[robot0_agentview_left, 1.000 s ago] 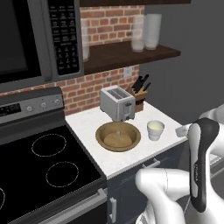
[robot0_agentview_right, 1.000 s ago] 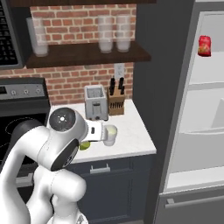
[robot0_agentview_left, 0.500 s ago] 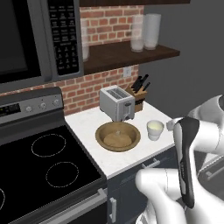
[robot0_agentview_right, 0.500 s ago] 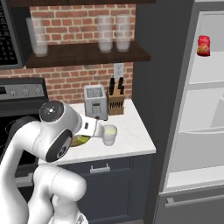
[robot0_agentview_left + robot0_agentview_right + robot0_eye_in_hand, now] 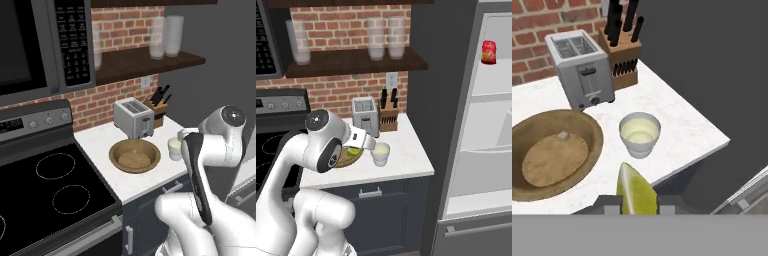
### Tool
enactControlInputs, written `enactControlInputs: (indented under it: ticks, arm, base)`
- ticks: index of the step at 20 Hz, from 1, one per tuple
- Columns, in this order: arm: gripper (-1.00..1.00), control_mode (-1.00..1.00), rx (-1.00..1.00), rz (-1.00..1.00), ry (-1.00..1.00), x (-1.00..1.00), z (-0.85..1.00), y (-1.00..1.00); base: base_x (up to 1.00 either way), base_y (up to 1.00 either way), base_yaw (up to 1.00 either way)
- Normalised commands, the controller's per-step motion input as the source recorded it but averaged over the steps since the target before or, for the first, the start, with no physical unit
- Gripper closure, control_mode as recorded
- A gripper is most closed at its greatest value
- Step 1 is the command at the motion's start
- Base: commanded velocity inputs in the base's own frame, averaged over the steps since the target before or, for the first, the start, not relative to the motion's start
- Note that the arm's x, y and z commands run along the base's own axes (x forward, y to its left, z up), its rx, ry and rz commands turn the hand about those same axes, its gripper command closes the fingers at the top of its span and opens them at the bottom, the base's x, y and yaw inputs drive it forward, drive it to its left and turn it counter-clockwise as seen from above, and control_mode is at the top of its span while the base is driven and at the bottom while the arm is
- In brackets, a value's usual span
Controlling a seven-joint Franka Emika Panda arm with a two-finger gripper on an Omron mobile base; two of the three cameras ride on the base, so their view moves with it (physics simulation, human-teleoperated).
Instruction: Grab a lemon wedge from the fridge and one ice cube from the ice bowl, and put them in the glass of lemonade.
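The hand (image 5: 634,207) is pinching the lemon wedge (image 5: 635,189) nearly closed; releasing before reaching the cup (image 5: 640,134) ahead is risking a drop onto the counter (image 5: 682,127).

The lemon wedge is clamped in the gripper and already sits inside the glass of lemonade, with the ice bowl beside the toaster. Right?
Not quite. The lemon wedge is clamped in the gripper, but it is not in the glass of lemonade; the hand view shows it held apart from the cup, nearer the camera. The ice bowl does sit beside the toaster.
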Motion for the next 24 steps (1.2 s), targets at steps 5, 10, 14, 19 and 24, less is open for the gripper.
enactControlInputs:
  ticks: [5, 10, 14, 19, 24]
  arm:
    - [1.0, -1.0, 0.0, -0.05, 0.0, 0.61, -0.12, 0.0]
    - [1.0, -1.0, 0.0, 0.0, 0.0, 0.44, -0.39, -0.03]
    - [1.0, -1.0, 0.01, 0.0, 0.0, 0.39, -0.38, -0.11]
    - [1.0, -1.0, 0.08, 0.0, 0.0, 0.53, -0.11, -0.2]
    - [1.0, -1.0, 0.1, 0.0, 0.0, 0.53, 0.0, -0.12]
  base:
    - [0.0, 0.0, 0.0]
    - [0.0, 0.0, 0.0]
    - [0.0, 0.0, 0.0]
    - [0.0, 0.0, 0.0]
    - [0.0, 0.0, 0.0]
